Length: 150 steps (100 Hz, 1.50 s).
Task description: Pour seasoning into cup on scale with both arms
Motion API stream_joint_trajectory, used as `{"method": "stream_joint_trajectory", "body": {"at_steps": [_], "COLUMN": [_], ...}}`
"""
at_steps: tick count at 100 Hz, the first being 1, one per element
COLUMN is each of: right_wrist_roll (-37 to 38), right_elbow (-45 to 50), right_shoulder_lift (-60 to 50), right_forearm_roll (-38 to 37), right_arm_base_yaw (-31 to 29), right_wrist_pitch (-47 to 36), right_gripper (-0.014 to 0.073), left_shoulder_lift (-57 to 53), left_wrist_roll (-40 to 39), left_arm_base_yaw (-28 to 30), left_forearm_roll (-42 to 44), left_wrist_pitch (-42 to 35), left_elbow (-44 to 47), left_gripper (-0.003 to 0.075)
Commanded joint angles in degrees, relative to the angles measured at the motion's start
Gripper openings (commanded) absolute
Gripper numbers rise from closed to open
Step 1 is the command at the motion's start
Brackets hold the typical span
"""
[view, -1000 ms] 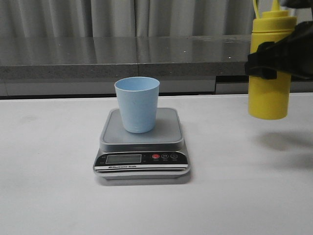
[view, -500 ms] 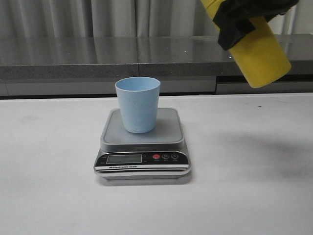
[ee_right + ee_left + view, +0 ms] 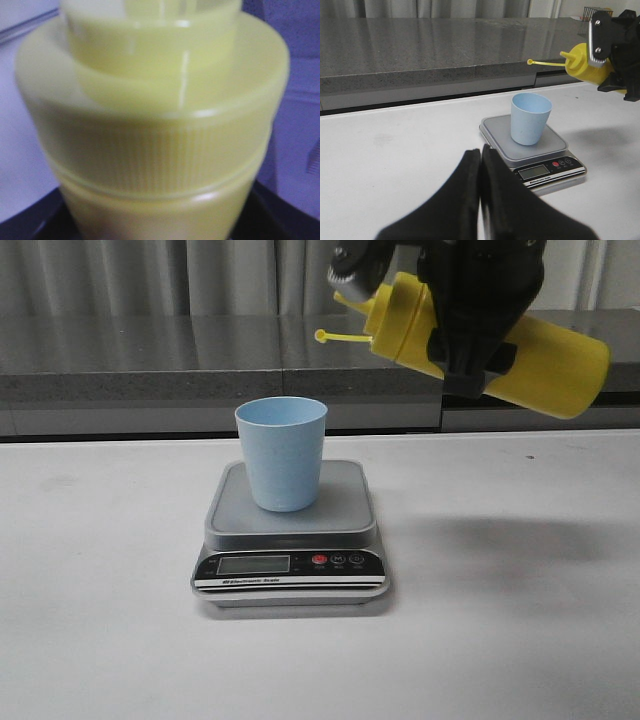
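Up above the table point(image 3: 520, 640), our right gripper point(image 3: 478, 335) clamps the seasoning bottle point(image 3: 545, 355) around its middle, with the bottle tipped nearly onto its side. Its base points to our right and slightly down, while the nozzle end point(image 3: 352, 302) points to our left and sits a little higher. From the nozzle, the thin cap stalk point(image 3: 342, 337) juts out to the left, ending above the cup point(image 3: 281, 452) and off to its right. Seen from our right wrist, the ribbed yellow cap point(image 3: 152, 145) fills nearly the whole view, with black jaw edges at both lower corners. We see the light-blue cup standing upright at the centre of the grey platform of the scale point(image 3: 290, 530); the scale rests flat on the white table with its display and red button point(image 3: 318, 560) facing the front camera. Our left gripper point(image 3: 480, 200) hangs high over the table with its two dark fingers pressed together, empty, and well short of the scale.
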Motion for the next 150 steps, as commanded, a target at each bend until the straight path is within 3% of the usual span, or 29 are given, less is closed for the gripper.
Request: {"method": "stream_joint_trajectory", "body": {"at_steps": [1, 43, 82, 91, 103, 119, 134, 150], "right_wrist_roll": [-0.5, -0.5, -1.0, 3.1, 14.4, 22.5, 26.3, 28.8], "right_elbow": [-2.1, -2.1, -2.1, -2.1, -2.1, -2.1, -2.1, -1.9], "right_shoulder_lift": [-1.6, 2.2, 5.9, 5.8, 4.9, 1.6, -3.4, -8.5], "right_forearm_roll": [-9.7, -28.7, -32.9, -32.9, -32.7, -28.5, -16.0, -2.2], "right_arm_base_yaw": [1.2, 6.1, 8.4, 8.4, 7.8, 5.7, 1.0, -7.8], "right_wrist_pitch": [1.5, 7.4, 9.6, 11.0, 12.7, 10.0, 2.8, -8.0], "right_gripper": [0.0198, 0.0198, 0.0198, 0.0198, 0.0198, 0.0198, 0.0198, 0.0198], "left_shoulder_lift": [-1.0, -1.0, -1.0, -1.0, -1.0, -1.0, -1.0, -1.0], "left_wrist_roll": [-0.5, -0.5, -0.5, -0.5, -0.5, -0.5, -0.5, -0.5], "left_arm_base_yaw": [0.1, 0.1, 0.1, 0.1, 0.1, 0.1, 0.1, 0.1], "left_forearm_roll": [-0.4, -0.4, -0.4, -0.4, -0.4, -0.4, -0.4, -0.4], "left_wrist_pitch": [-4.5, -4.5, -4.5, -4.5, -4.5, -4.5, -4.5, -4.5], "left_elbow": [-1.5, -1.5, -1.5, -1.5, -1.5, -1.5, -1.5, -1.5], "left_gripper": [-0.002, -0.002, -0.002, -0.002, -0.002, -0.002, -0.002, -0.002]}}
